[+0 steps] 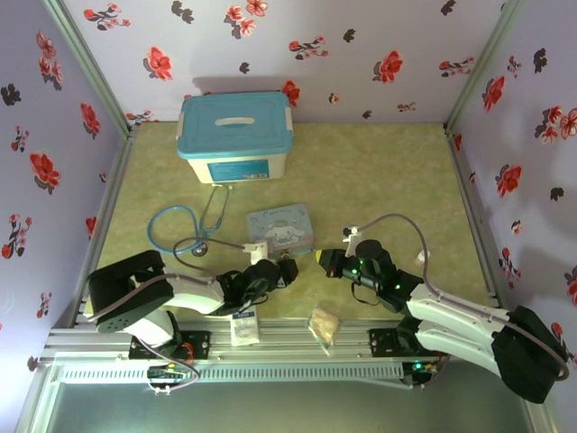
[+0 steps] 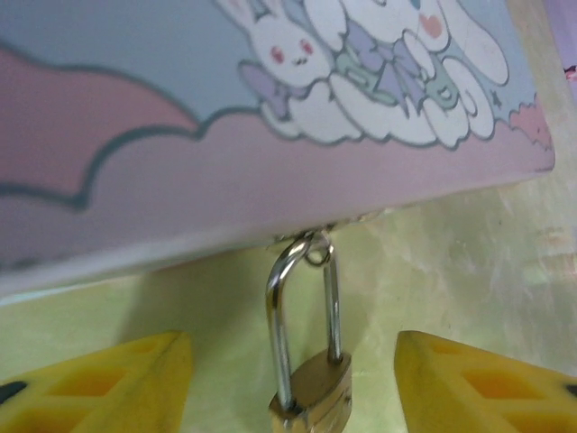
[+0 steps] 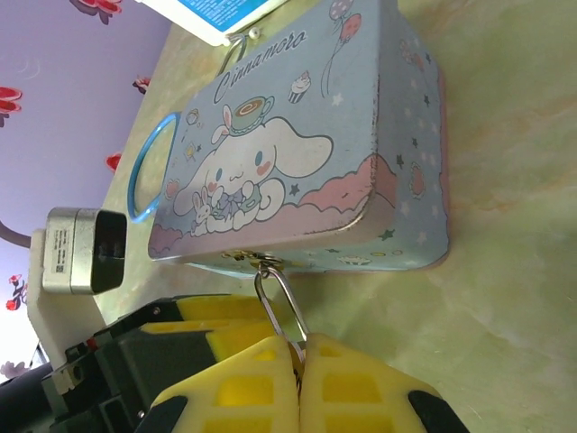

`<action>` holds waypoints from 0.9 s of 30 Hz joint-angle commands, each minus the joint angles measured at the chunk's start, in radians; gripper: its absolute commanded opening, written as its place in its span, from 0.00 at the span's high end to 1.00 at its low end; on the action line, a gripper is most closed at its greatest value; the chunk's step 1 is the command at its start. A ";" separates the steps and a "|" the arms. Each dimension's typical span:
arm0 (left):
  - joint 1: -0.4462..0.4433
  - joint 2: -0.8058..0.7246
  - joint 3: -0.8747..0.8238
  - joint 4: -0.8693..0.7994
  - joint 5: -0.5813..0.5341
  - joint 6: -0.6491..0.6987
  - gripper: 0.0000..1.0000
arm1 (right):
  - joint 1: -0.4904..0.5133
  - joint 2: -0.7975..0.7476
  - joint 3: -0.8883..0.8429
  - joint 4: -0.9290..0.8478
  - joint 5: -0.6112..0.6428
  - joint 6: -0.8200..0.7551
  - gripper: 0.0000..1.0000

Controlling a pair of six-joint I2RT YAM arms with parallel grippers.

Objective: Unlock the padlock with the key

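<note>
The padlock [image 2: 311, 401] hangs shut from the clasp on the tin's [image 2: 270, 135] near edge. My left gripper [image 2: 290, 361] is spread wide around it. My right gripper [image 3: 299, 370] is pinched together just beside it. It holds the key, and the unlocking is all left to do.

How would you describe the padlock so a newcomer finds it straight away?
Start at the pale blue cartoon tin in the middle of the table. Hooked through the small loop on its near side is the padlock. Its tiny brass body and thin silver shackle set it apart.
</note>
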 commanded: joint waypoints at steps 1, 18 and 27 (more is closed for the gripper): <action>0.022 0.061 0.017 0.075 -0.015 0.016 0.46 | -0.006 -0.023 -0.017 -0.004 0.032 -0.014 1.00; 0.066 0.151 0.104 0.020 0.075 0.041 0.59 | -0.007 -0.034 -0.059 -0.007 0.046 -0.005 1.00; 0.025 0.146 0.074 0.003 0.081 -0.005 0.67 | -0.006 -0.081 -0.076 -0.042 0.061 -0.010 1.00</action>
